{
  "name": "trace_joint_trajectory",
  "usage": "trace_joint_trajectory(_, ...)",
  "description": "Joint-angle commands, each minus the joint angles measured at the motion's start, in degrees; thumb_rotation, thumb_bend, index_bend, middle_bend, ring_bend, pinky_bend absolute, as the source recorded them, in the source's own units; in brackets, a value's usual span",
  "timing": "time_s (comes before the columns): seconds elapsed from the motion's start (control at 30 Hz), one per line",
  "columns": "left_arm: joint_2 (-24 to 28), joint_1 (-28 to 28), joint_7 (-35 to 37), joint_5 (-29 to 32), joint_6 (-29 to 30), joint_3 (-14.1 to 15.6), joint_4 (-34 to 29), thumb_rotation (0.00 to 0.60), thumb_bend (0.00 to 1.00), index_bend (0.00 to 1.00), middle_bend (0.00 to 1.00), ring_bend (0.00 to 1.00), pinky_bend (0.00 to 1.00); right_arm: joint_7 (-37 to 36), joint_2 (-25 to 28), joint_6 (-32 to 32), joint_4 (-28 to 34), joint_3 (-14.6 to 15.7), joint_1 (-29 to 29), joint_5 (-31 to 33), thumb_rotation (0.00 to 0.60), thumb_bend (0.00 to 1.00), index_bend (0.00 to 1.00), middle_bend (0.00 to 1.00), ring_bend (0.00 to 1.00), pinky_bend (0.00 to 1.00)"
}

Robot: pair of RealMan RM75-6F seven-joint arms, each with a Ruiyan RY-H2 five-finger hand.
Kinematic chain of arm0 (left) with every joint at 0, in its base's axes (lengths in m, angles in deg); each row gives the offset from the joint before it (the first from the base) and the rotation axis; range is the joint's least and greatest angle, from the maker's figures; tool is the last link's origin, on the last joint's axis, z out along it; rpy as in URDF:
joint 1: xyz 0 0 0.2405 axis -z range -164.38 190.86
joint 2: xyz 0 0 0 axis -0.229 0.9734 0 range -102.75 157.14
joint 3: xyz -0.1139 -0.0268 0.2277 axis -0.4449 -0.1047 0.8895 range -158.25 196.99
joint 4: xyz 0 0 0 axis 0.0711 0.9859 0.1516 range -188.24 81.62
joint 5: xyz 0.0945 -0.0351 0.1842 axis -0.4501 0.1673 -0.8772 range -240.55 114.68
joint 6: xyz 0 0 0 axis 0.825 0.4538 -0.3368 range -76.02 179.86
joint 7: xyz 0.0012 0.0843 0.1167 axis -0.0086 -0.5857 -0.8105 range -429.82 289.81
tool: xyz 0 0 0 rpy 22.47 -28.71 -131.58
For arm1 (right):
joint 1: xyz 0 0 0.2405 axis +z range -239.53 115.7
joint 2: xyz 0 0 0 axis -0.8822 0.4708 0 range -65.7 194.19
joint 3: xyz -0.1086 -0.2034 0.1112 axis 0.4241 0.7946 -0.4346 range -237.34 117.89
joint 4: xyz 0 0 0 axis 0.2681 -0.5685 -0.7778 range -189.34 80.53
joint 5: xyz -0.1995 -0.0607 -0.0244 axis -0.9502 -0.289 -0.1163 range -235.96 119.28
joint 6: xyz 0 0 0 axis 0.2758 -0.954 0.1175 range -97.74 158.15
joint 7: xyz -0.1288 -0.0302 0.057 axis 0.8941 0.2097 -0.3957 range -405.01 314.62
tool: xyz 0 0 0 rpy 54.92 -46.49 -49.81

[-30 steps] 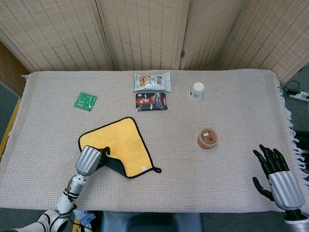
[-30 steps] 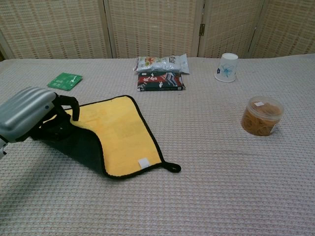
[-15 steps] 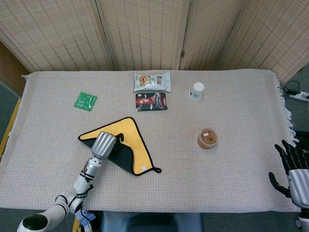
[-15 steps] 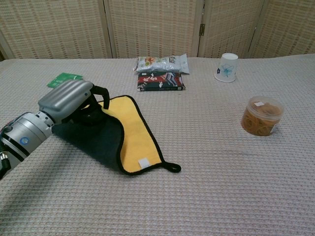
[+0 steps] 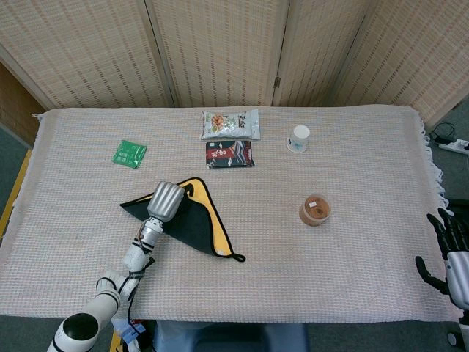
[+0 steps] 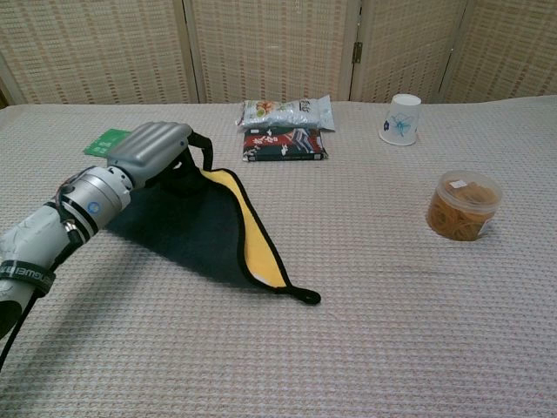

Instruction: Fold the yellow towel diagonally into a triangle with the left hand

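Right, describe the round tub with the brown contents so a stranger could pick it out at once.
Start at the right half of the cloth-covered table. In front of the white paper cup stands a small clear plastic tub with brown contents. It alone is see-through, standing apart from everything else.

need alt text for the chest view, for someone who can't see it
The robot's left hand holds a corner of a yellow towel folded over so its dark underside faces up and only a yellow strip shows along the right edge. Behind it on the woven tablecloth lie two snack packets, a green packet, a paper cup and a lidded tub.
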Motion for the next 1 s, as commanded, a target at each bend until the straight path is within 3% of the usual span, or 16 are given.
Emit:
trace_joint_trajectory(0.03, -0.6, 1.0, 0.4, 0.9, -1.6, -0.2, 1.1, 0.600, 0.48, 0.57, 1.00, 1.00, 1.00, -0.2, 0.0, -0.2, 0.0, -0.2, -0.1, 0.3, 0.600, 0.45, 0.00, 0.00, 0.00, 0.00)
trace_joint_trajectory(0.37, -2.6, 3.3, 0.3, 2.1, -6.0, 0.7, 4.0, 0.600, 0.48, 0.56, 1.00, 1.00, 1.00, -0.8, 0.3, 0.1, 0.0, -0.6, -0.3, 1.2, 0.600, 0.45, 0.00, 0.00, 0.00, 0.00)
trace_joint_trajectory(1.0, -4.0, 8.3, -0.4, 6.0, -12.4, -0.8, 7.5, 0.600, 0.48, 0.55, 1.00, 1.00, 1.00, -2.0, 0.8, 0.2, -0.5, -1.6, -0.9, 3.2, 0.600, 0.45, 0.00, 0.00, 0.00, 0.00)
